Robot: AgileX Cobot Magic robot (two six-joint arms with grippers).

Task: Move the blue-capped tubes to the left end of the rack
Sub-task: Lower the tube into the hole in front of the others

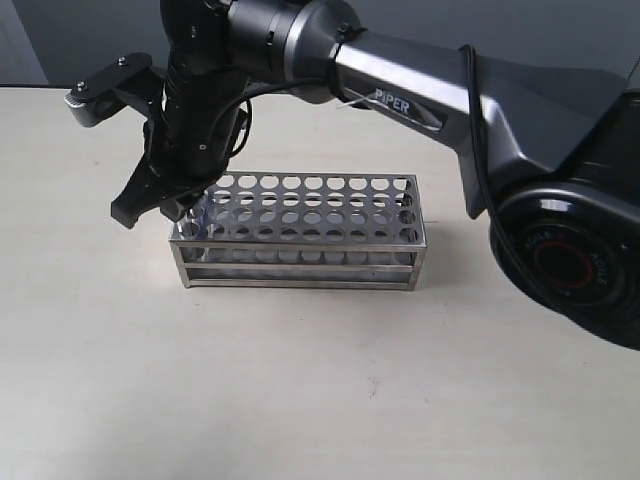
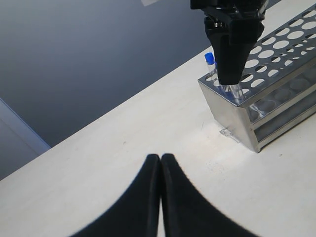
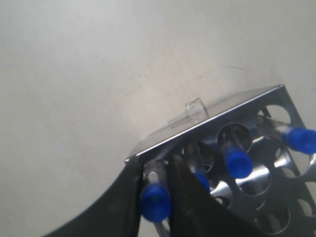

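The right gripper reaches across to the left end of the rack. Its jaws sit close on either side of one blue-capped tube standing in a corner hole, and they appear to grip it. Three other blue-capped tubes stand in neighbouring holes at the same end. The left gripper hangs over the table left of the rack, fingers pressed together, empty. Good practice: keep the tube plumb, let it bottom out, part the jaws only slightly, then rise straight, clear of the neighbours.

The right claw points down at the left end of the rack, pinched on a tube. The left claw is closed, apart from the rack.
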